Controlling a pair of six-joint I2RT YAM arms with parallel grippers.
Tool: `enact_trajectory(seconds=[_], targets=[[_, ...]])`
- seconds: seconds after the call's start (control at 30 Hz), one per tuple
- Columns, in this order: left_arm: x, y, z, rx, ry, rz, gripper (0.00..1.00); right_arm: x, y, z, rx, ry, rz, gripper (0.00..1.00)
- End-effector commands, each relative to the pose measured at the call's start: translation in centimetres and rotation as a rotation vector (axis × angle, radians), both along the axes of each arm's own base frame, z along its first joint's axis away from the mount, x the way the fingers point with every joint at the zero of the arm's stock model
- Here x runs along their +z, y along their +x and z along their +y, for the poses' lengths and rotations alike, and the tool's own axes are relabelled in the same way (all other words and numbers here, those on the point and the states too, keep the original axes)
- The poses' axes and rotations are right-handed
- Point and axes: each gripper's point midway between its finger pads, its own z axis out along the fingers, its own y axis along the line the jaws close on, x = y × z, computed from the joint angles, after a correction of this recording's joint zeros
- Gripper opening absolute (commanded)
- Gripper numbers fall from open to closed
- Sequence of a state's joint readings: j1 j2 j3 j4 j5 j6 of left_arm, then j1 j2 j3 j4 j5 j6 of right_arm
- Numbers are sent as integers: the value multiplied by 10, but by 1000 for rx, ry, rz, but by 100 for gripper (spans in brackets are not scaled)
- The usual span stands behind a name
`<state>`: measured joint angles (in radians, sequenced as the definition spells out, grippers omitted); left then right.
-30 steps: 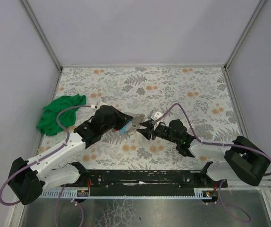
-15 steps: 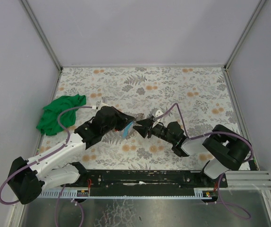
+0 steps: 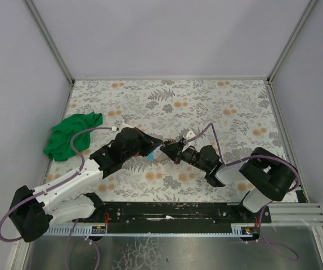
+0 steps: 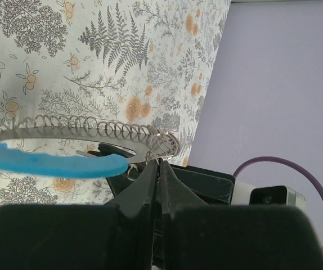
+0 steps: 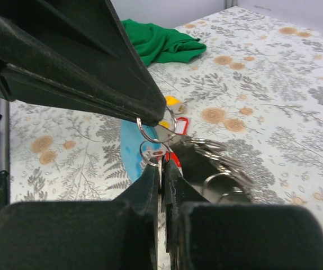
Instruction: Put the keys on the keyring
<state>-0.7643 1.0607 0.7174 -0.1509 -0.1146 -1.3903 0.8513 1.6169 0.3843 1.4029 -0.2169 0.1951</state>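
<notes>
Mid-table, my two grippers meet tip to tip. The left gripper (image 3: 156,147) is shut on the keyring (image 4: 83,128), a wire loop wrapped in a coil with a light-blue arc (image 4: 49,163). In the right wrist view its black fingers (image 5: 77,67) come in from the upper left and pinch a small ring at their tip. My right gripper (image 5: 162,164) is shut on a thin metal key (image 5: 160,151) with a small split ring and a red tag behind it. More keys hang nearby, with a yellow tag (image 5: 173,102) and a red-edged tag (image 5: 182,125).
A green cloth (image 3: 71,135) lies crumpled at the table's left edge. Purple cables (image 3: 83,135) arch over both arms. Grey walls close in the floral table (image 3: 206,107) on three sides.
My right gripper has gone from partly open to shut on a key, after sliding slightly left at the left gripper's tip. The left gripper stays shut on the keyring.
</notes>
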Motion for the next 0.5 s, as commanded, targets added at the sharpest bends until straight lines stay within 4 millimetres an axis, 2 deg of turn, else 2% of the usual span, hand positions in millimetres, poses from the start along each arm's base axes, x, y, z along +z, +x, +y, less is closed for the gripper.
enact_trajectory(seconds=[0.0, 0.17, 0.3, 0.33, 0.37, 0.47], targets=[[38, 8, 1, 25, -65, -108, 0, 5, 7, -17, -91, -59, -55, 0], [47, 9, 10, 29, -51, -130, 0, -12, 19, -40, -196, -220, -27, 0], [33, 7, 16, 24, -27, -126, 0, 4, 19, -43, -183, -295, -62, 0], [29, 8, 17, 20, -16, -134, 2, 7, 18, -43, -175, -315, -67, 0], [25, 8, 18, 13, -5, -144, 7, 6, 17, -45, -165, -350, -64, 0], [17, 8, 20, -19, 31, -203, 24, 19, 13, -47, -136, -390, -106, 0]])
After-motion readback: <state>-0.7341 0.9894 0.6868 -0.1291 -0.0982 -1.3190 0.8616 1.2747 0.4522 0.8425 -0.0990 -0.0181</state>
